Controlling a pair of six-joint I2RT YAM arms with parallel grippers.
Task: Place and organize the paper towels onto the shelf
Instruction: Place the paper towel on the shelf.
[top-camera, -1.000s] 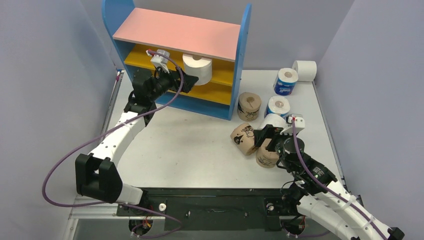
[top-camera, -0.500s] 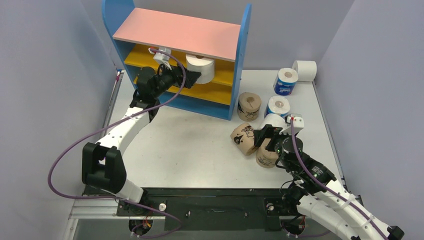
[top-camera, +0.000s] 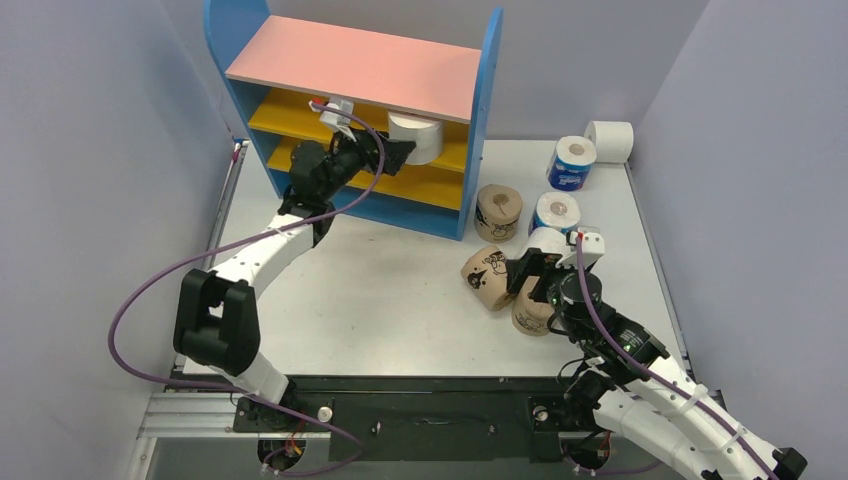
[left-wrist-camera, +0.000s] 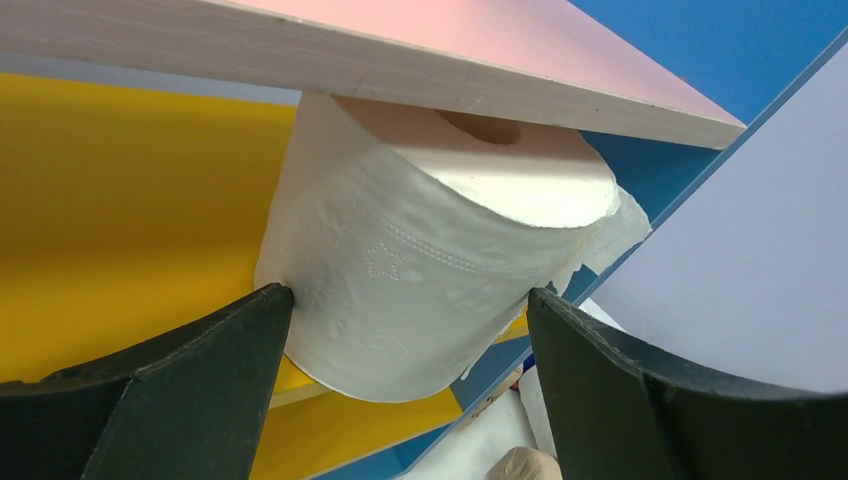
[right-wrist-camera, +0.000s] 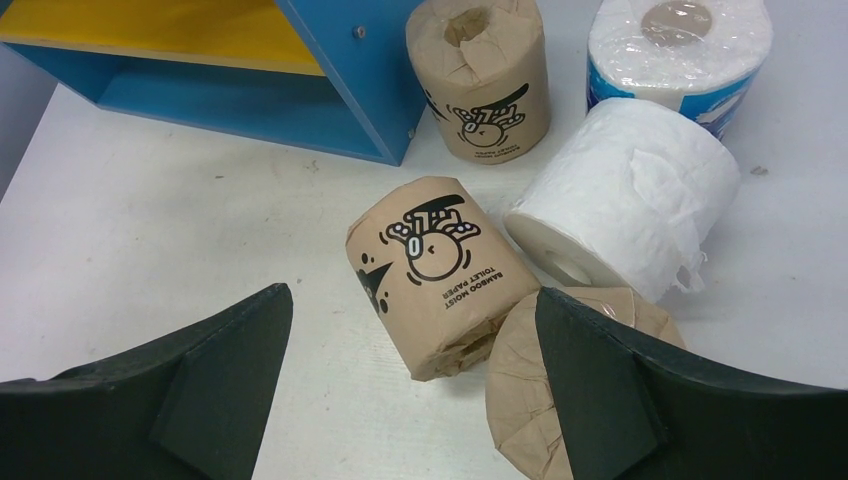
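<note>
The shelf (top-camera: 360, 65) stands at the back left, with a pink top, yellow boards and blue sides. My left gripper (top-camera: 400, 150) reaches into its upper tier, shut on a white paper towel roll (left-wrist-camera: 430, 260) that both fingers touch. The roll stands upright at the upper board's front edge under the pink top (left-wrist-camera: 400, 45). My right gripper (right-wrist-camera: 410, 300) hangs open over a lying tan roll with a black cartoon print (right-wrist-camera: 430, 270). Its right finger is above another tan roll (right-wrist-camera: 560, 390).
Close to the right gripper lie a white roll (top-camera: 548, 240), an upright tan roll (top-camera: 498, 212) by the shelf's blue side, and a blue-wrapped roll (top-camera: 556, 212). Another blue-wrapped roll (top-camera: 572, 163) and a white roll (top-camera: 610, 140) sit at the back right. Walls enclose both table sides.
My left arm has stretched forward and to the right, carrying the white roll further right under the pink top. The right arm has hardly moved.
</note>
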